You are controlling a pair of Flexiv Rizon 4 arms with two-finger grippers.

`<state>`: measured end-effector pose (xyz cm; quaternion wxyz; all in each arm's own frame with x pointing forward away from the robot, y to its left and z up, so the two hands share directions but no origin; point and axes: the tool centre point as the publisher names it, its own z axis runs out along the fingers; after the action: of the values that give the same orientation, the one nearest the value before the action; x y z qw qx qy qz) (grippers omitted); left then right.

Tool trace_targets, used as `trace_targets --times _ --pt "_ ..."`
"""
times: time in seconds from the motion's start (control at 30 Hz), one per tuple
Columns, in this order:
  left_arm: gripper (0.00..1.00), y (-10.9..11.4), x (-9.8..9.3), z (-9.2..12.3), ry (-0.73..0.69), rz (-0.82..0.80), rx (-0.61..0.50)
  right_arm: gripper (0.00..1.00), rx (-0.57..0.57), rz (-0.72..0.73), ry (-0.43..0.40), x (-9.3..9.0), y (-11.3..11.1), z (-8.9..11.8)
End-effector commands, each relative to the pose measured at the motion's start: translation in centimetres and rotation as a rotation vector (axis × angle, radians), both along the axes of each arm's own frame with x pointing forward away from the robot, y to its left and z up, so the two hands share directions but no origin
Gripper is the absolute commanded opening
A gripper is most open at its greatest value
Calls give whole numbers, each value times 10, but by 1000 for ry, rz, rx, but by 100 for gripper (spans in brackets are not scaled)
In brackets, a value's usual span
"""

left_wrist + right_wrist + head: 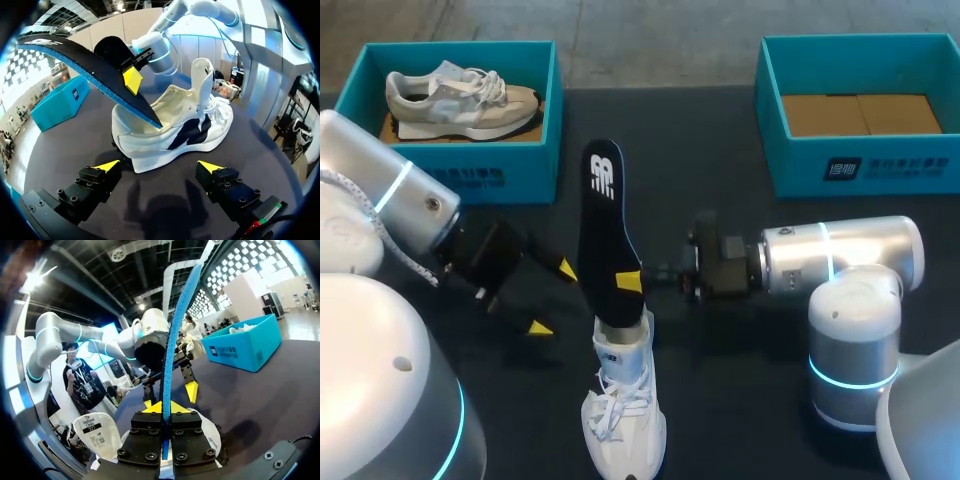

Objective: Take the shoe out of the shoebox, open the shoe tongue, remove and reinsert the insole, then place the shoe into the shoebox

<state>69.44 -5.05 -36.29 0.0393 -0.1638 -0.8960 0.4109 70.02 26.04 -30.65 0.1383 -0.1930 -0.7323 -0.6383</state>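
A white sneaker (623, 410) lies on the dark table near the front, toe toward me. A black insole (603, 200) with a blue underside rises out of its opening, toe end tucked inside. My right gripper (628, 283) is shut on the insole's lower part from the right. In the right wrist view the insole's blue edge (172, 335) runs straight up between my right gripper (162, 407). My left gripper (553, 298) stands open just left of the shoe, touching nothing. In the left wrist view the shoe (175, 130) and insole (90, 70) lie ahead of my left gripper (159, 167).
A teal shoebox (552, 120) at the back left holds a second, grey and beige sneaker (460, 95). Another teal shoebox (860, 165) at the back right shows only its cardboard floor. Bare dark table lies between the boxes.
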Motion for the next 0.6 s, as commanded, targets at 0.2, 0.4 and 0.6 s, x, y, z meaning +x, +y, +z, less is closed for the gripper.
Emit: trace_targets --times 0.2,0.4,0.6 --pt "100 -6 -2 -4 5 17 38 0 4 -5 4 0 -3 -3" --pt "100 -8 -3 -3 -8 55 66 0 9 -5 4 0 -3 -4" --pt "100 -9 -5 -3 -27 88 98 0 14 -4 0 1 -2 -5"
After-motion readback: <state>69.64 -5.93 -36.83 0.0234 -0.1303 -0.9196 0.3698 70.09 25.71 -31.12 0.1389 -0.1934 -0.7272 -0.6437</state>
